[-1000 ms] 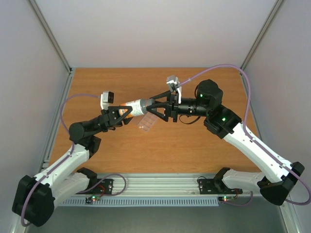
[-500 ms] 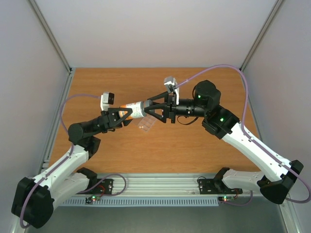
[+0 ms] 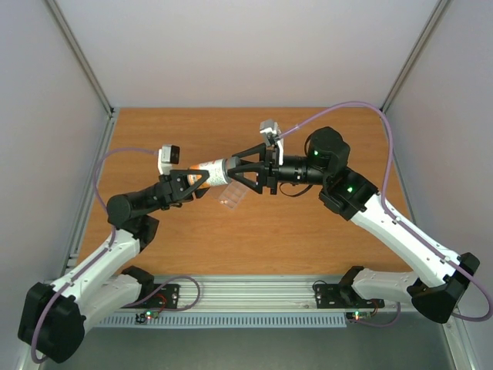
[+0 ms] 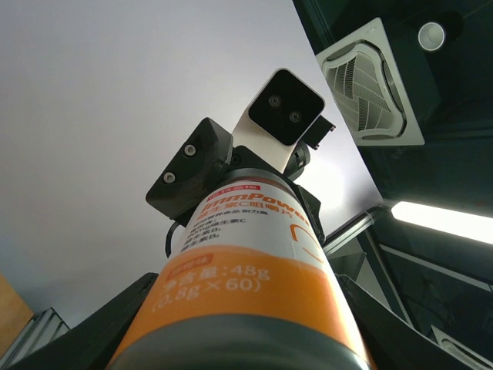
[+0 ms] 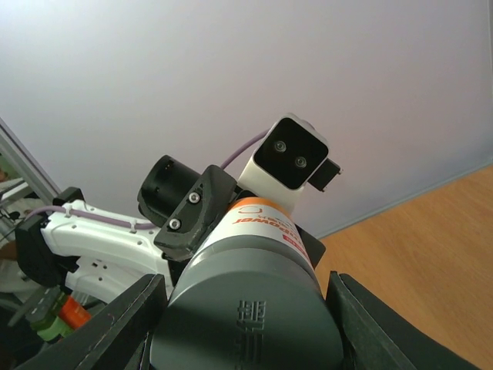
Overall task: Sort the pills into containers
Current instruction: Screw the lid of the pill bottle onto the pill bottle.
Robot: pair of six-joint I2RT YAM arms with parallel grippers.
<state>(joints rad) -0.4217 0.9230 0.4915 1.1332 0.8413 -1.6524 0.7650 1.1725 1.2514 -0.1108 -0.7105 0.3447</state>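
Stage: early, judged | left hand (image 3: pixel 199 179) grasping bottle (image 3: pixel 214 171) mid-air | right hand (image 3: pixel 240 170) clenched on grey cap (image 5: pixel 246 324), cap on | pill box (image 3: pixel 231 197) on worktop (image 3: pixel 308 231) under them | a couple of pills visible in one compartment; uncapping, pouring and sorting remain.

1. Bottle (image 3: pixel 209 171): orange and white label, thin red band, dark print.
2. Its cap (image 5: pixel 246 324): plain grey.
3. Pill box (image 3: pixel 231 197) just below the bottle: clear.
4. Table (image 3: pixel 308 231): orange-brown wood grain.

Right arm (image 3: pixel 389 223) swung slightly left, right fingers (image 3: pixel 246 153) still on the bottle's cap
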